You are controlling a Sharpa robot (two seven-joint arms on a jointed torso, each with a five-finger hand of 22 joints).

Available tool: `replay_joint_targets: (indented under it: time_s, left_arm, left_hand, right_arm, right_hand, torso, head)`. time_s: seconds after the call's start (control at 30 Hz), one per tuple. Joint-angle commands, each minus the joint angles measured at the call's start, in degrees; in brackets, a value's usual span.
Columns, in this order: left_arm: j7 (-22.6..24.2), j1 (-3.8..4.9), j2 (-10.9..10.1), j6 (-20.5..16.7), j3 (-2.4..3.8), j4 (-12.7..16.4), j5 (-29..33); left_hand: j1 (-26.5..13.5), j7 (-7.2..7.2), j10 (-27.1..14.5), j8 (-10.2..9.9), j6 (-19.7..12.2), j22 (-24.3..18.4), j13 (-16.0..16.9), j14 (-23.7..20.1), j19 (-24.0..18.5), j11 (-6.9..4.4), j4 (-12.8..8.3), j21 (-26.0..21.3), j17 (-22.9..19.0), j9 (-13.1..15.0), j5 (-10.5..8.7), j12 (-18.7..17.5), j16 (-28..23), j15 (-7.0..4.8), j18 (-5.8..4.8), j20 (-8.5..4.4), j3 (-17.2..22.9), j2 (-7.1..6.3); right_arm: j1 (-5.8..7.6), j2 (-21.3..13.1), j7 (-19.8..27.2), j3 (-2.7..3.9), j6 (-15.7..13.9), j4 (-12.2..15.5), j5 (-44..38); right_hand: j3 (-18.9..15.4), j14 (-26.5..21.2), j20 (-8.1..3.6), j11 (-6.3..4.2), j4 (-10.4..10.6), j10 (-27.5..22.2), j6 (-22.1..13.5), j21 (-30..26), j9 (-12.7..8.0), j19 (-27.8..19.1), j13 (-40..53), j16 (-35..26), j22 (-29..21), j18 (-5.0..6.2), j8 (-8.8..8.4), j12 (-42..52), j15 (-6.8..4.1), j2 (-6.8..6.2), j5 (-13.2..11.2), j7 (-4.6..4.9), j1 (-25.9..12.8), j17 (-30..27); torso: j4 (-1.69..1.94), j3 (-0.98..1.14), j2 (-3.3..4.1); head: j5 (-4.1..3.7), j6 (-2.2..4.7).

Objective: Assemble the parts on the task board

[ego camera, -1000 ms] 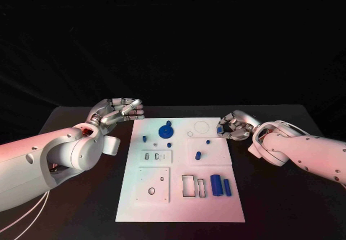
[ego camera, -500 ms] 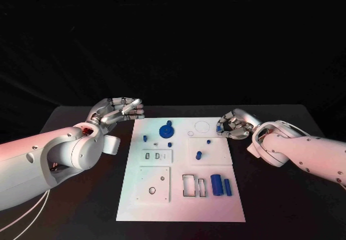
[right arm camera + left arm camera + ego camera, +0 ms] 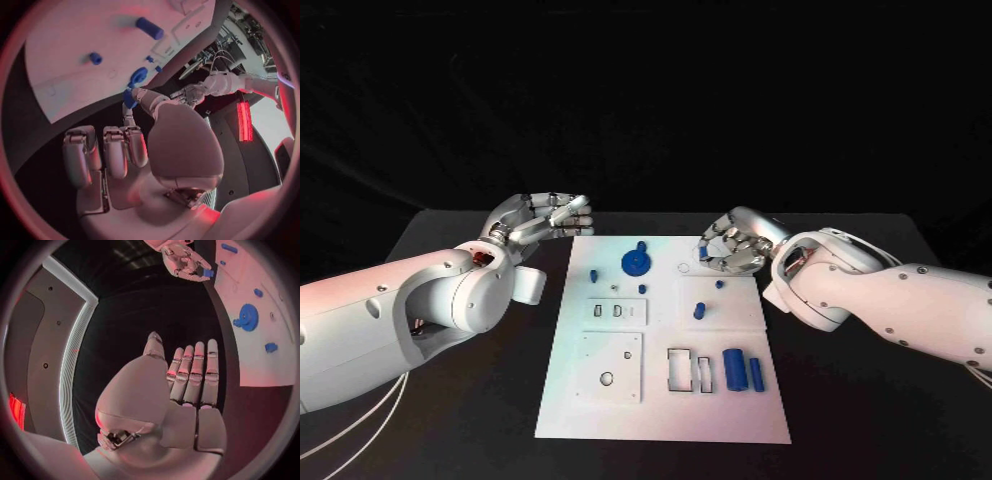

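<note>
Holding a small blue part (image 3: 207, 273) pinched in its fingers, the right hand (image 3: 731, 243) hovers over the task board's (image 3: 733, 410) far right corner. Several parts, including the blue gear (image 3: 636, 263), lie unassembled, so most work remains. The left hand (image 3: 540, 221), fingers straight and together, holds nothing beside the board's far left edge, with bare counter (image 3: 877, 400) around.

Right hand (image 3: 733, 243) over far right part of task board (image 3: 661, 400), fingers curled on small blue part (image 3: 705, 252). Blue gear (image 3: 635, 264) just beside it; left hand (image 3: 538, 222) off board, empty, fingers half-curled.
</note>
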Motion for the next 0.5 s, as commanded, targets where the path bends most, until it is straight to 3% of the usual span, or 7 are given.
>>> replay_joint_targets:
  time_s: [0.03,0.2,0.4,0.5]
  left_arm:
    - [0.1,0.02,0.5,1.0,-0.07,-0.3,0.3]
    - [0.0,0.02,0.9,1.0,-0.21,-0.8,0.3]
    - [-0.1,0.02,1.2,1.1,-0.26,-1.0,0.3]
    - [-0.1,0.01,1.2,1.1,-0.28,-1.0,0.3]
  left_hand:
    - [0.1,0.17,-0.4,-0.2,-0.3,-0.1,0.0,-0.4,-0.5,0.05,0.0,-0.3,0.1,0.1,-0.2,0.0,-0.4,0.01,0.46,-0.07,-0.5,0.6]
    - [0.1,0.16,-0.4,-0.2,-0.3,-0.1,0.0,-0.4,-0.5,0.04,0.0,-0.3,0.1,0.1,-0.21,0.0,-0.4,0.01,0.46,-0.07,-0.5,0.62]
    - [0.1,0.16,-0.3,-0.2,-0.3,-0.1,0.0,-0.4,-0.5,0.04,0.0,-0.3,0.1,0.1,-0.21,0.0,-0.4,0.01,0.46,-0.07,-0.5,0.64]
    - [0.1,0.15,-0.3,-0.2,-0.3,-0.1,0.0,-0.4,-0.6,0.03,0.0,-0.3,0.1,0.1,-0.22,0.0,-0.4,0.01,0.46,-0.07,-0.5,0.66]
  right_arm:
    - [-0.06,1.7,-7.0,-0.04,1.6,1.7,-5.4]
    - [-0.95,5.2,-9.5,-0.16,1.6,3.5,-9.3]
    - [-2.8,8.5,-11.3,-0.38,1.2,3.5,-14.6]
    - [-4.02,10.2,-11.7,-0.42,0.9,2.9,-16.2]
  right_hand:
    - [0.0,6.1,-0.4,-0.26,-0.1,1.8,0.1,0.0,1.3,5.8,9.9,0.2,14.9,-0.74,0.46,-0.4,-0.29,0.54,0.2,-0.41,-0.1,15.1]
    - [0.0,6.1,-0.4,-0.27,0.1,1.7,0.1,0.0,1.4,5.8,9.7,0.2,14.9,-0.73,0.55,-0.6,-0.29,0.65,0.2,-0.43,-0.4,15.1]
    - [-0.1,6.1,-0.42,-0.3,0.3,1.6,0.1,0.0,1.5,5.8,9.6,0.2,14.9,-0.73,0.64,-0.7,-0.31,0.76,0.1,-0.49,-1.0,15.1]
    - [-0.1,6.1,-0.43,-0.32,0.4,1.6,0.1,0.0,1.5,5.8,9.7,0.2,14.9,-0.73,0.66,-0.6,-0.32,0.79,0.1,-0.51,-1.1,15.1]
  torso:
    - [0.19,-0.3,-0.33]
    - [0.2,-0.51,-0.46]
    - [0.3,-0.72,-0.6]
    - [0.24,-0.64,-0.55]
  head:
    - [0.31,-0.3]
    - [0.72,-0.77]
    - [0.99,-1.04]
    - [1.31,-1.07]
